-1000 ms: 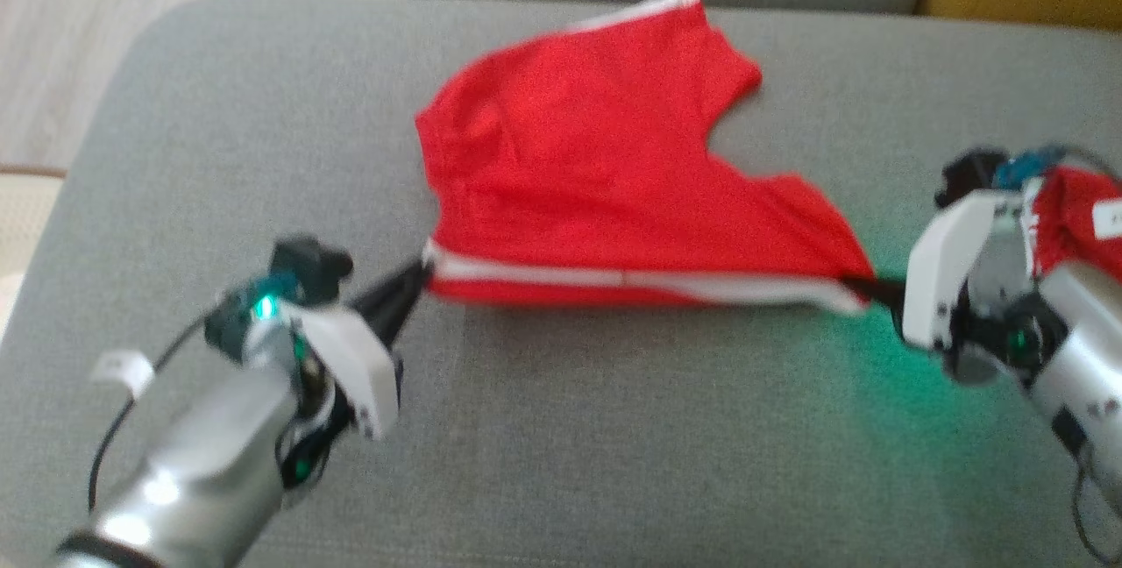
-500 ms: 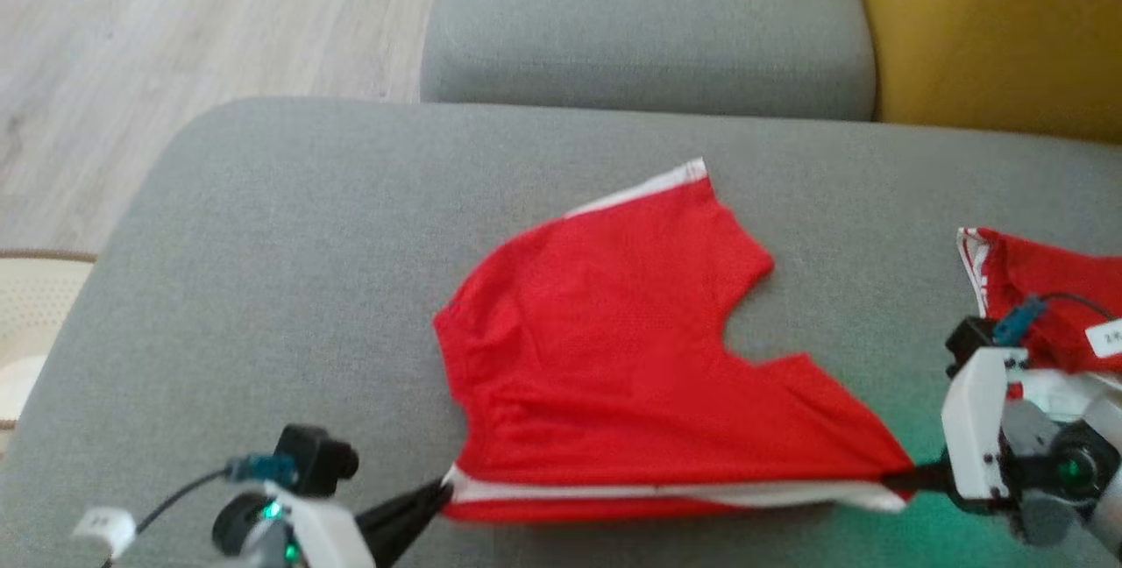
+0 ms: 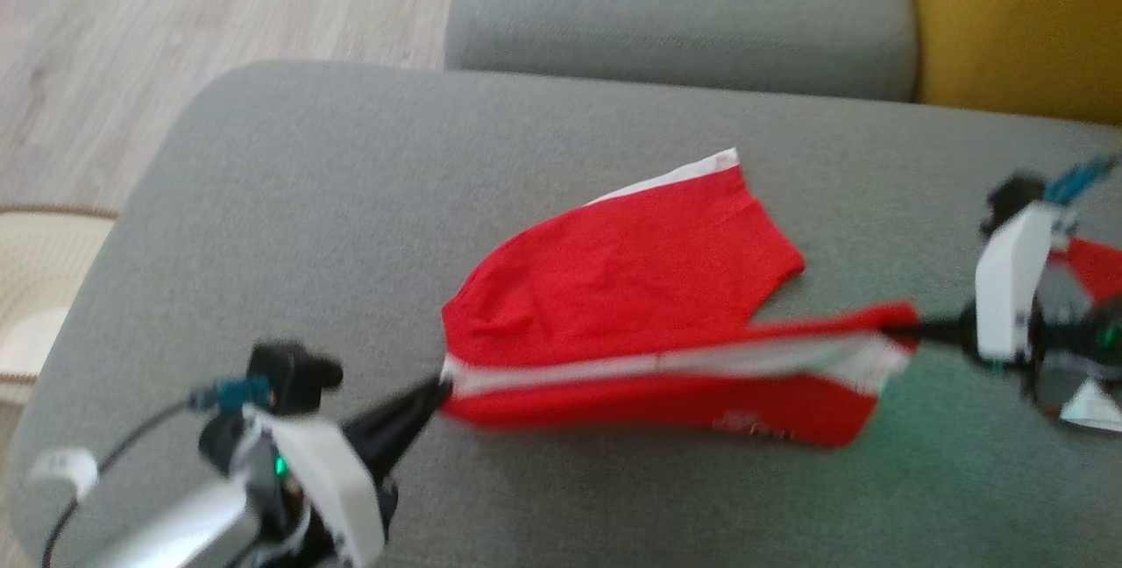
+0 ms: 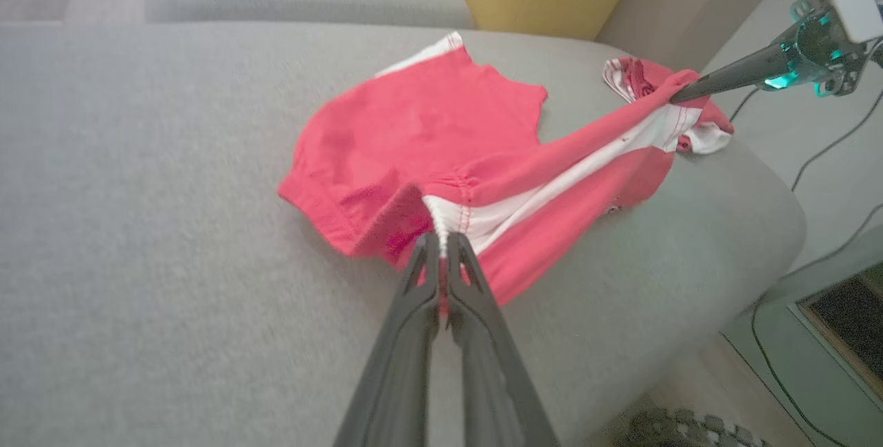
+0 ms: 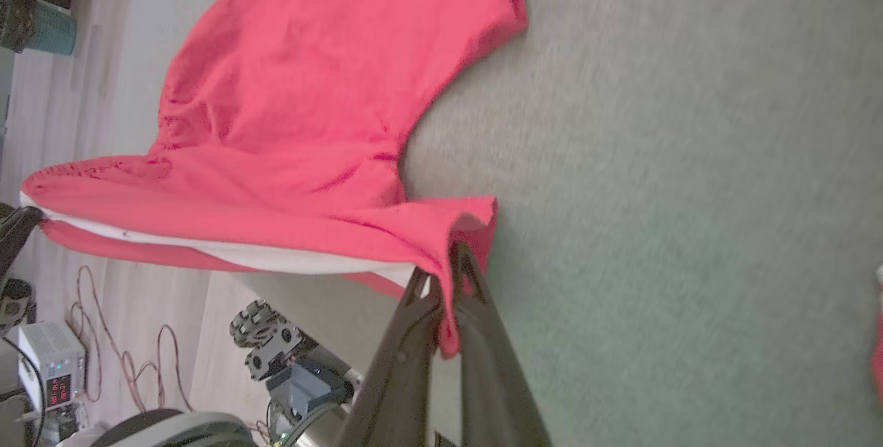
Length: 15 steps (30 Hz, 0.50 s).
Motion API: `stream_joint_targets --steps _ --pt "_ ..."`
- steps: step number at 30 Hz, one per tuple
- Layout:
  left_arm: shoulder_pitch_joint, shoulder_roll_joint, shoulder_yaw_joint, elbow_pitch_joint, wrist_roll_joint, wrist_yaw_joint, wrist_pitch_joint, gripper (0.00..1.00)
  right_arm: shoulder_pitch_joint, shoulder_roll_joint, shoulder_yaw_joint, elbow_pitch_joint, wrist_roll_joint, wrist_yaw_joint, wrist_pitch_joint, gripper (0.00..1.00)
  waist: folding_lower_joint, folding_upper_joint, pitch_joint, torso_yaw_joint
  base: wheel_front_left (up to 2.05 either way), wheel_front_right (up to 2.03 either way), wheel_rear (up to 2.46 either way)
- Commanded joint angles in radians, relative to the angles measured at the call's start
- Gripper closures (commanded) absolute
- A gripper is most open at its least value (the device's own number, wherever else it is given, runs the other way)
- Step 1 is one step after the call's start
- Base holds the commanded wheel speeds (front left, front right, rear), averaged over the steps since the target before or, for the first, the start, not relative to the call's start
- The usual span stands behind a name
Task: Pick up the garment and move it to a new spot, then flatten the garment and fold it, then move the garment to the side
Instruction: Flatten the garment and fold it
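The garment [image 3: 631, 279] is a red pair of shorts with a white band, lying on the grey sofa cushion [image 3: 289, 226]. My left gripper [image 3: 436, 393] is shut on the left end of the white band [image 4: 441, 243]. At the other end my right gripper [image 3: 912, 329] is shut on the band [image 5: 445, 261]. The banded edge is lifted and stretched between them, and a red layer hangs below it. The far part of the garment [image 4: 414, 123] rests flat on the cushion. The right gripper [image 4: 679, 96] also appears in the left wrist view.
A second red garment [image 3: 1096, 266] lies at the cushion's right end behind my right wrist. A further grey cushion [image 3: 675, 16] and a yellow one [image 3: 1017, 24] sit at the back. Wooden floor [image 3: 175, 7] and a cream basket [image 3: 35, 287] lie to the left.
The head camera has shifted. Both grippers have raised the white-banded edge off the cushion, the right end higher, so a red layer now hangs under the band.
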Motion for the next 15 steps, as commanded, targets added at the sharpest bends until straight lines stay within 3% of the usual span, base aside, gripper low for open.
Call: stream_joint_targets --steps 1,15 --pt "-0.085 0.017 0.06 -0.021 0.01 0.001 -0.013 1.0 -0.057 -0.014 -0.027 -0.007 -0.018 -0.001 0.003 1.0 0.0001 -0.0001 0.033 0.023 0.0 0.0 0.0" --pt "-0.298 -0.159 0.066 0.166 0.061 -0.077 -0.048 1.0 -0.383 0.103 -0.103 0.163 -0.247 -0.001 0.012 1.0 0.0001 -0.0001 0.214 0.126 0.0 0.0 0.0"
